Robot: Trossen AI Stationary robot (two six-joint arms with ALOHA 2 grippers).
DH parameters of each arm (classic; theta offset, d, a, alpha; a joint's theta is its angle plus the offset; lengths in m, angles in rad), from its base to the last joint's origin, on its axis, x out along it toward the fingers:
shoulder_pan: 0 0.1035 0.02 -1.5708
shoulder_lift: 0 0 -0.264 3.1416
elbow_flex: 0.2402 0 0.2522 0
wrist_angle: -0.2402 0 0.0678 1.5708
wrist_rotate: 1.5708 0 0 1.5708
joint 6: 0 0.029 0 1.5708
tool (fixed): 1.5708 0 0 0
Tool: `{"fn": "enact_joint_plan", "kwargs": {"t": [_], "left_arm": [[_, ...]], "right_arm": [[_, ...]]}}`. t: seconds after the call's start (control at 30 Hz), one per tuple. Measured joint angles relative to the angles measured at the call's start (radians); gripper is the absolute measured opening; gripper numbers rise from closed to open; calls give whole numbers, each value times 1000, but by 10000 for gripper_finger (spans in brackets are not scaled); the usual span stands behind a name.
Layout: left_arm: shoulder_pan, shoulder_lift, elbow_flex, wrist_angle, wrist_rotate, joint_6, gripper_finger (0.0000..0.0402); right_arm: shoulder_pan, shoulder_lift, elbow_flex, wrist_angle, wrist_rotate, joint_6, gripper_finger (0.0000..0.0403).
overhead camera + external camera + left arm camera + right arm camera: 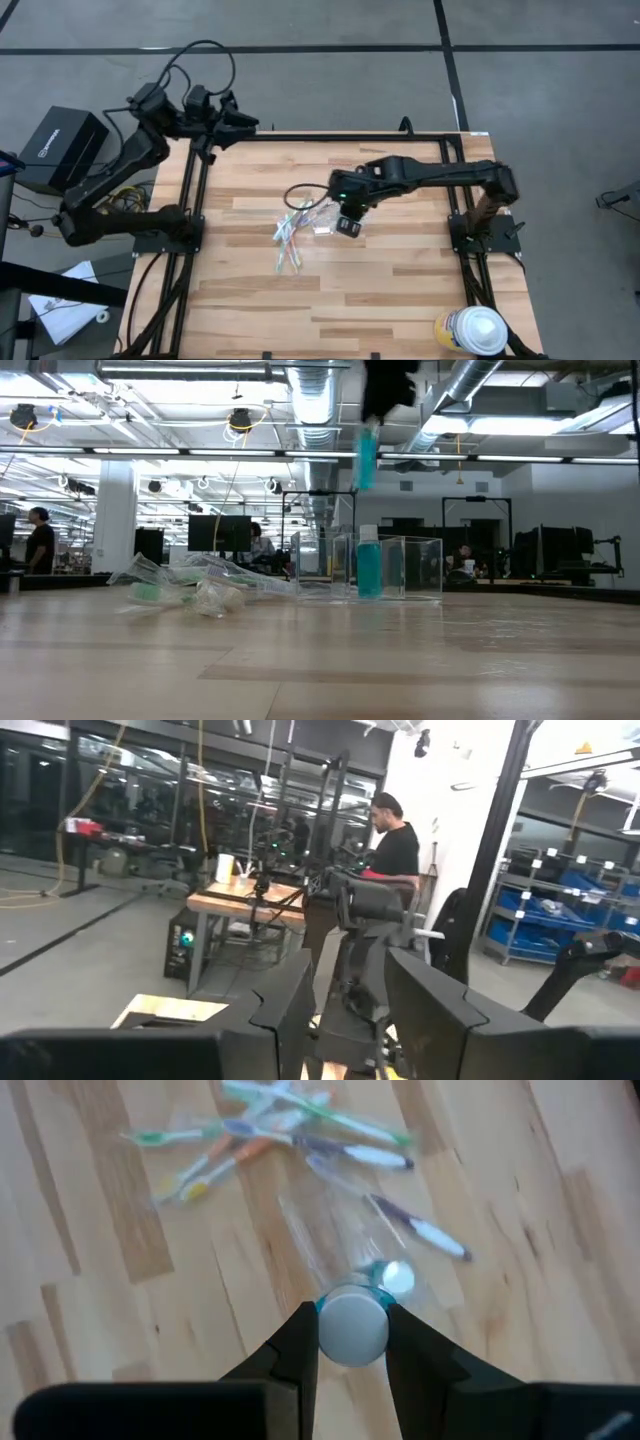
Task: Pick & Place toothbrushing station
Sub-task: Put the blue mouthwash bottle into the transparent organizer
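Right gripper (352,1342) is up over the middle of the high view, fingers pinched on the white cap of a tube (366,452), which hangs teal and vertical near the top centre of the low view, well clear of the table (400,290). Directly beneath it stands the clear cup (400,568), centre of the low view, with a second tube (369,563) upright at it; whether that one is inside the cup or just behind, I can't tell. Toothbrushes (290,238) lie scattered left of centre in the high view.

Left gripper (345,1000) waits at the upper left of the high view, off the table's corner, fingers parted on nothing.

The danger: the grip is only on the round cap, so the tube could swing or slip. Lowered off-centre, it may clip the rim and topple the light cup.
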Motion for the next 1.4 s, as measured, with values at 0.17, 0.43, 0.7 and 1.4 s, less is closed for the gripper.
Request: {"fn": "enact_joint_plan", "kwargs": {"t": [0.17, 0.43, 0.7, 1.4], "left_arm": [[15, -20, 0, -30, -5, -4, 124], [9, 28, 0, -46, -32, -11, 124], [11, 68, 0, -46, -40, -8, 124], [11, 93, 0, -41, -47, 18, 124]], "right_arm": [[-2, -215, -259, 222, 2, 108, 80], [-64, -236, -351, 307, -14, 69, 80], [-107, -173, -347, 397, -140, -38, 80], [-155, -107, -352, 372, -245, -150, 80]]}}
